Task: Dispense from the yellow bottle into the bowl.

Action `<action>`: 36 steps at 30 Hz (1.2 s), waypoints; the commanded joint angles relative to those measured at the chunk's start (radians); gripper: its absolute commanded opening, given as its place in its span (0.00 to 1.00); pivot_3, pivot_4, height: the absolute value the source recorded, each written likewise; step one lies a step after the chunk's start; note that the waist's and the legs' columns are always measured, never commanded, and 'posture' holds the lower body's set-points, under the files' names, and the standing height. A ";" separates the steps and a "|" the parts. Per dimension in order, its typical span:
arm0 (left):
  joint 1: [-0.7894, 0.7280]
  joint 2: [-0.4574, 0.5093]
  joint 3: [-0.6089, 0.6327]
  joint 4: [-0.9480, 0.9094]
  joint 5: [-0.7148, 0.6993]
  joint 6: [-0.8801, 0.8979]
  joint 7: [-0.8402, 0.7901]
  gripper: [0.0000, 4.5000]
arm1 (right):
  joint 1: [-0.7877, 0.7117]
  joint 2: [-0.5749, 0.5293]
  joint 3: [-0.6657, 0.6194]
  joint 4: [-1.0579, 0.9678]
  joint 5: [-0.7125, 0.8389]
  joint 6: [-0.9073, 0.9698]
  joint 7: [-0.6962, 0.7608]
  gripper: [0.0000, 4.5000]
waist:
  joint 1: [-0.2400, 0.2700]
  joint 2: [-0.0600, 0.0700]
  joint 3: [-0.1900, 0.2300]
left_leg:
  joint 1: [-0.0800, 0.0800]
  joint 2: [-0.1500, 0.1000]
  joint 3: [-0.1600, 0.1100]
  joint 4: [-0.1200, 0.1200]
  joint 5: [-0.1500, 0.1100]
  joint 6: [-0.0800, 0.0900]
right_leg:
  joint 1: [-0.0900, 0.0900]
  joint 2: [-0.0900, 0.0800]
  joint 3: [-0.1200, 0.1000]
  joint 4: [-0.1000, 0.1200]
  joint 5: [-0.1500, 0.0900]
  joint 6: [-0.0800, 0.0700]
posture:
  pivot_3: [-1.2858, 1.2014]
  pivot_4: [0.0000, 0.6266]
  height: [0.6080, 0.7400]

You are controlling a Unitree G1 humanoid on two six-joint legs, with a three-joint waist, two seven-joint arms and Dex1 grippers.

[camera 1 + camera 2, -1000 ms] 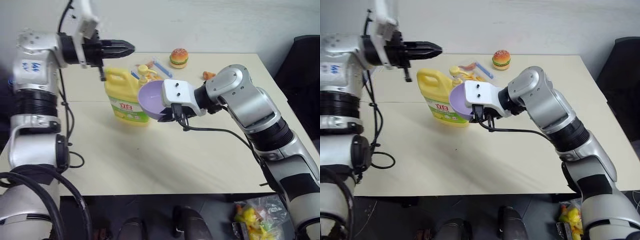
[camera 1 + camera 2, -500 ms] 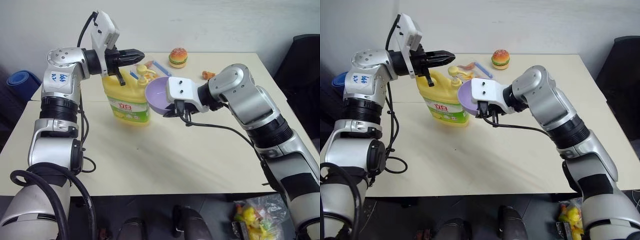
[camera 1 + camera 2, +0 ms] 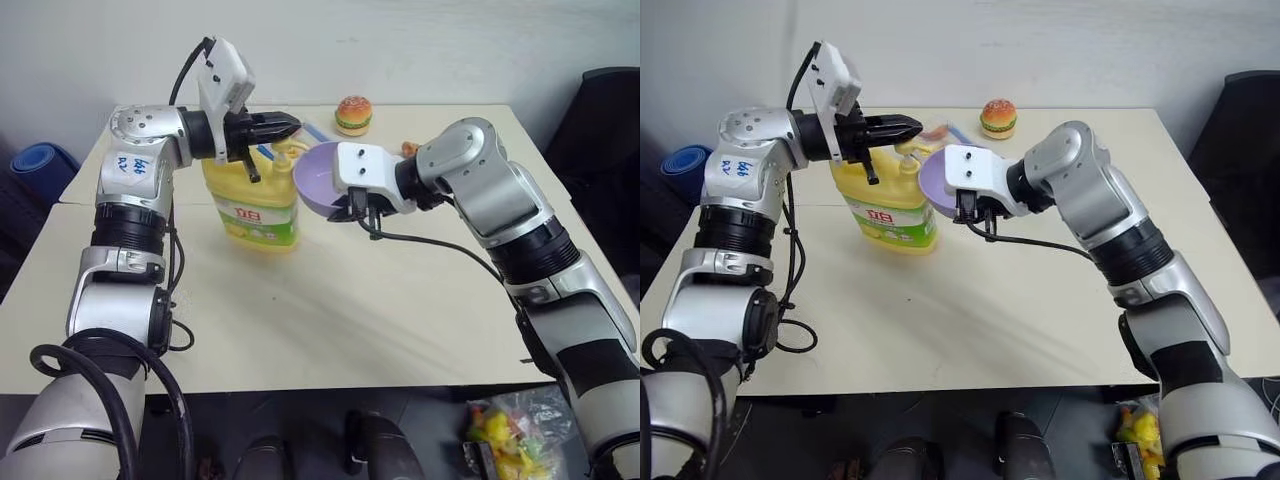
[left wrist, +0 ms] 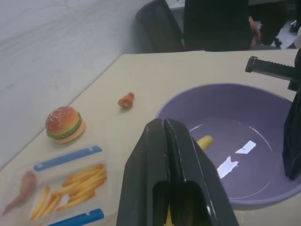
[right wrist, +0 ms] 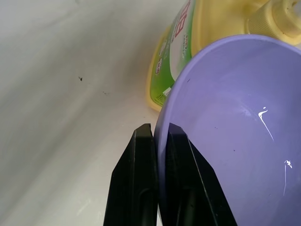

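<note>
The large yellow plastic jug with a moulded handle, pump top and green-and-white label (image 3: 254, 195) stands upright on the pale wooden table (image 3: 330, 310), toward its far left part. Judging by its bulk, it is probably heavy and stable enough to take a downward press without being held; its walls look stiff but smooth. The place to act on is the yellow pump head (image 3: 283, 148), not the body, and the push should go straight down so the jug does not tip.

The small round lavender-purple plastic bowl (image 3: 322, 180) is lifted off the table, just beside the jug and under the pump spout, tilted with its opening toward the jug. It looks light, thin and rigid, so a rim pinch suffices, though such a hold could let it swivel. The right gripper (image 5: 156, 141) is clamped on that rim, one finger inside and one outside.

The left gripper (image 3: 285, 124) has its fingers pressed together, empty, level and right above the pump head; whether it touches the pump cannot be told.

Compared with a second ago, the bowl sits higher and closer to the spout, the right arm has reached forward, and the left gripper has come down toward the pump. The jug is unmoved.
</note>
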 commanded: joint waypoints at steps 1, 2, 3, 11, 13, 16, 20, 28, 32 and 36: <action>0.032 -0.004 -0.028 -0.030 0.019 0.008 -0.004 0.02 | -0.043 0.001 -0.040 -0.019 -0.001 -0.020 -0.002 0.00 | 0.000 0.000 0.000 | 0.000 0.000 0.000 0.000 0.000 0.000 | 0.000 0.000 0.000 0.000 0.000 0.000 | 0.52 0.24 1.00; 0.039 -0.005 -0.030 -0.037 0.018 0.015 -0.003 0.02 | -0.043 0.001 -0.040 -0.020 -0.001 -0.019 -0.001 0.00 | 0.000 0.000 0.000 | 0.000 0.000 0.000 0.000 0.000 0.000 | 0.000 0.000 0.000 0.000 0.000 0.000 | 0.52 0.24 1.00; 0.044 -0.005 -0.031 -0.043 0.018 0.020 -0.003 0.02 | -0.043 0.000 -0.040 -0.021 -0.001 -0.017 0.000 0.00 | 0.000 0.000 0.000 | 0.000 0.000 0.000 0.000 0.000 0.000 | 0.000 0.000 0.000 0.000 0.000 0.000 | 0.52 0.24 1.00; 0.100 -0.004 -0.044 -0.037 0.038 0.020 0.018 0.02 | -0.036 -0.002 -0.040 -0.034 0.003 -0.011 0.005 0.00 | 0.001 0.000 0.000 | 0.004 0.001 0.001 0.000 0.000 0.000 | 0.003 -0.001 0.001 0.002 0.000 0.000 | 0.52 0.24 1.00; 0.114 -0.004 -0.050 -0.029 0.044 0.010 0.022 0.02 | -0.034 -0.002 -0.040 -0.039 0.006 -0.008 0.008 0.00 | 0.001 0.000 0.000 | 0.004 0.001 0.001 0.000 0.000 0.000 | 0.003 -0.001 0.002 0.002 0.000 0.000 | 0.52 0.24 1.00; 0.129 -0.005 -0.057 -0.014 0.051 -0.004 0.025 0.02 | -0.034 0.000 -0.043 -0.050 0.013 0.007 0.012 0.00 | 0.001 0.000 0.000 | 0.006 0.001 0.002 0.000 0.000 0.000 | 0.004 -0.001 0.002 0.003 0.000 0.000 | 0.52 0.24 1.00; 0.137 -0.007 -0.059 0.004 0.053 -0.015 0.031 0.02 | -0.033 0.001 -0.044 -0.061 0.016 0.018 0.013 0.00 | 0.001 0.001 0.000 | 0.007 0.001 0.002 0.000 0.000 0.000 | 0.005 -0.001 0.003 0.004 0.000 0.000 | 0.52 0.24 1.00; 0.139 -0.008 -0.064 0.042 0.060 -0.030 0.034 0.02 | -0.031 0.004 -0.046 -0.077 0.021 0.036 0.009 0.00 | 0.002 0.001 -0.001 | 0.009 0.001 0.002 0.000 0.000 0.000 | 0.008 -0.001 0.002 0.003 0.000 0.000 | 0.52 0.24 1.00; 0.140 -0.011 -0.066 0.068 0.064 -0.037 0.036 0.02 | -0.029 0.005 -0.046 -0.083 0.023 0.042 0.007 0.00 | 0.001 0.001 -0.001 | 0.010 0.002 0.001 0.000 0.000 0.000 | 0.009 -0.001 0.002 0.003 0.000 0.000 | 0.52 0.24 1.00; 0.152 -0.015 -0.072 0.081 0.067 -0.042 0.031 0.02 | -0.029 0.005 -0.045 -0.080 0.022 0.042 0.006 0.00 | 0.002 0.001 -0.001 | 0.016 0.002 0.002 -0.002 0.000 0.000 | 0.015 -0.001 0.002 0.001 0.000 0.000 | 0.52 0.24 1.00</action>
